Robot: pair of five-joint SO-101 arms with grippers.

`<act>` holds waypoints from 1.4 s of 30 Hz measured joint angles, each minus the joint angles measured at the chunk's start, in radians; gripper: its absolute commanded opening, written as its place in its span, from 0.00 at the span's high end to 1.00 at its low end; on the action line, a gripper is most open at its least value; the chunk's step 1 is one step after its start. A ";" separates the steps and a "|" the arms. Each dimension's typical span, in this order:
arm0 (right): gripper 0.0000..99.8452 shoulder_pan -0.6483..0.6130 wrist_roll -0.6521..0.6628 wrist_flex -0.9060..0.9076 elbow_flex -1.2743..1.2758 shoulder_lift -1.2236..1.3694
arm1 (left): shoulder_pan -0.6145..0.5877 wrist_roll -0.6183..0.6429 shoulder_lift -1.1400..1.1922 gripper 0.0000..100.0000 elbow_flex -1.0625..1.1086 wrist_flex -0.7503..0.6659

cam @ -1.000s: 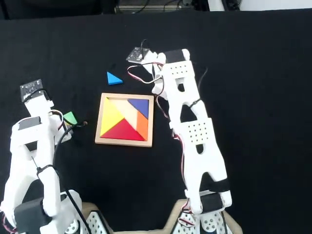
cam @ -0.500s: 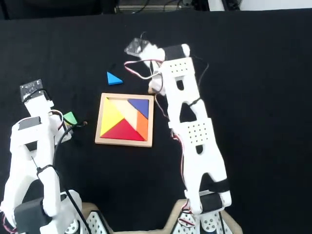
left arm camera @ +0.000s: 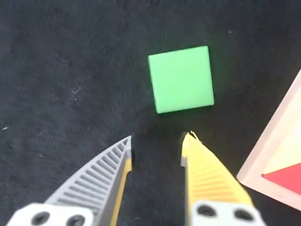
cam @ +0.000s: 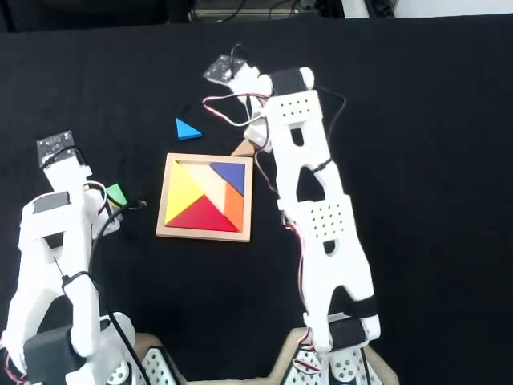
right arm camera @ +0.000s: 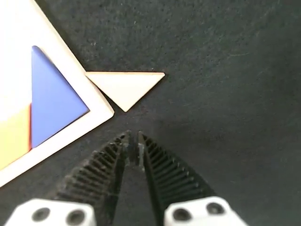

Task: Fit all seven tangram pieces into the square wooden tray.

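The square wooden tray (cam: pixel 164 232) holds yellow, red, orange and dark blue (right arm camera: pixel 54 103) pieces. A pale wooden triangle (cam: pixel 243 148) (right arm camera: pixel 126 87) lies on the black cloth, touching the tray's far right corner (right arm camera: pixel 101 106). My right gripper (right arm camera: pixel 133 137) is shut on nothing, just short of that triangle. A green square (left arm camera: pixel 181 79) (cam: pixel 116 193) lies left of the tray. My left gripper (left arm camera: pixel 157 141) stands open right before it, without touching it. A small light blue triangle (cam: pixel 187 129) lies beyond the tray.
The tray's pale rim (left arm camera: pixel 270 157) is close beside my left gripper's yellow finger (left arm camera: pixel 200 162). Black cloth (cam: pixel 417 160) covers the table, with free room to the right. Both arm bases stand at the near edge.
The right arm's wrist has drawn back toward the far side, uncovering the pale triangle at the tray's corner. The left arm has barely shifted.
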 measured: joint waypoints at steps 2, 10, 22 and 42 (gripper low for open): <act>0.99 0.000 -0.011 0.000 0.000 -0.038 | 0.002 0.000 0.000 0.82 0.003 0.000; 0.99 -0.107 -0.014 -0.072 0.003 -0.052 | 0.005 0.000 0.000 0.82 0.003 0.000; 0.99 -0.126 0.009 -0.210 0.003 0.095 | 0.005 0.000 0.000 0.82 0.003 0.000; 0.99 0.133 0.192 0.000 0.003 0.153 | 0.005 0.000 0.000 0.82 0.003 0.000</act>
